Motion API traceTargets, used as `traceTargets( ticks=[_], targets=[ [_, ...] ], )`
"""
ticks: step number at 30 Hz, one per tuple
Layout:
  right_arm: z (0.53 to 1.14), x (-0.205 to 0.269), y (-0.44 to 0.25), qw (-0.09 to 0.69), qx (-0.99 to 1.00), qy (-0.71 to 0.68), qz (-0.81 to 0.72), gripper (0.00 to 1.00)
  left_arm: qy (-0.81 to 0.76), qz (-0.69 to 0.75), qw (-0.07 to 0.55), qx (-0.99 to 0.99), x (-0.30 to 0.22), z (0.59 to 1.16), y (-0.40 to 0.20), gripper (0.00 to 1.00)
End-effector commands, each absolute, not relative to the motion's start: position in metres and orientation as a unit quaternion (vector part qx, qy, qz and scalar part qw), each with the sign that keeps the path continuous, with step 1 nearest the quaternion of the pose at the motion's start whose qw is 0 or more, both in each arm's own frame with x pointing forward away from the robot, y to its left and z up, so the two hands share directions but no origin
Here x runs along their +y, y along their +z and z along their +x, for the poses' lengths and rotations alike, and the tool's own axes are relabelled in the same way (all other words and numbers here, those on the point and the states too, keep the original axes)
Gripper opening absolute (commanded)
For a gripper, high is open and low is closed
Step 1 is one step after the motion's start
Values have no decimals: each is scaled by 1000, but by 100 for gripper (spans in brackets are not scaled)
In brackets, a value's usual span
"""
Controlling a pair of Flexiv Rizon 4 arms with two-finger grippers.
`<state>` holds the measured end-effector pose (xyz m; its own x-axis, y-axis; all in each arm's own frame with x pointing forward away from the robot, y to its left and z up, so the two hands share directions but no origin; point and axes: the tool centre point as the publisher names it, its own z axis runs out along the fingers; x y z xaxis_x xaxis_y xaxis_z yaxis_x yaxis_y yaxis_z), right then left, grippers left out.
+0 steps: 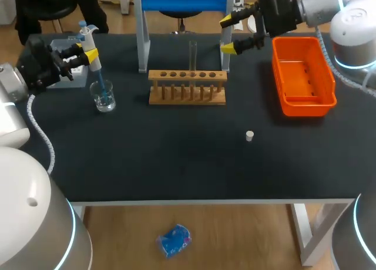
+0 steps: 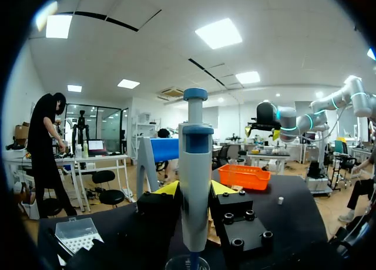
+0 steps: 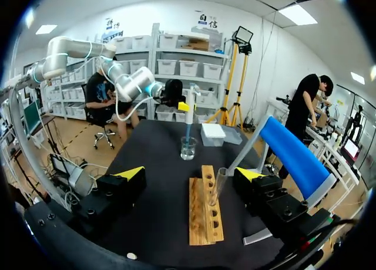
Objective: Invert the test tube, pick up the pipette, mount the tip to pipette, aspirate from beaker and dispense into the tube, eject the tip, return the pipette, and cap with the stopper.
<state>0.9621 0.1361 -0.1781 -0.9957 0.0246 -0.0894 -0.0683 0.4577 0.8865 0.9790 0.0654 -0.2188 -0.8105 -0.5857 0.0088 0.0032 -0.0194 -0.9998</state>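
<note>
Left pincer (image 1: 91,54) clamps pipette (image 1: 88,38), tip (image 1: 101,82) apparently in beaker (image 1: 104,98) | right pincer (image 1: 228,34) open, far, beside orange tray (image 1: 305,103) | tube (image 1: 192,53) upright in rack (image 1: 187,88) | stopper (image 1: 249,135) near-right on surface (image 1: 176,158)

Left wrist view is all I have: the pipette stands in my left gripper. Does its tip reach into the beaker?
Observer: Yes. In the head view the left gripper holds the pipette, and the blue tip goes down inside the beaker.
Operator: Where is the test tube?
Observer: The test tube stands upright in a middle hole of the wooden rack.
Operator: Is the right gripper on it?
Observer: No. The right gripper is open and apart from the tube, which is ahead of its fingers.
</note>
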Motion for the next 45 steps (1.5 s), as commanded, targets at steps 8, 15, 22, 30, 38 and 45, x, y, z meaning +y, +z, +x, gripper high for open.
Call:
traceTargets(
  ticks=[8,15,22,30,38,45],
  targets=[
    [982,141,-196,25,882,470,-18,100,-680,-218,216,666,66,979,-219,0],
    [995,143,-211,21,886,463,-22,100,-680,-218,216,666,66,979,-219,0],
    [1010,148,-224,26,890,453,-30,100,-680,-218,216,666,66,979,-219,0],
    [1024,158,-241,20,896,441,-32,100,-680,-218,216,666,66,979,-219,0],
    [1031,163,-245,16,895,443,-34,100,-680,-218,216,666,66,979,-219,0],
    [1029,164,-244,17,894,446,-40,100,-680,-218,216,666,66,979,-219,0]
  ],
)
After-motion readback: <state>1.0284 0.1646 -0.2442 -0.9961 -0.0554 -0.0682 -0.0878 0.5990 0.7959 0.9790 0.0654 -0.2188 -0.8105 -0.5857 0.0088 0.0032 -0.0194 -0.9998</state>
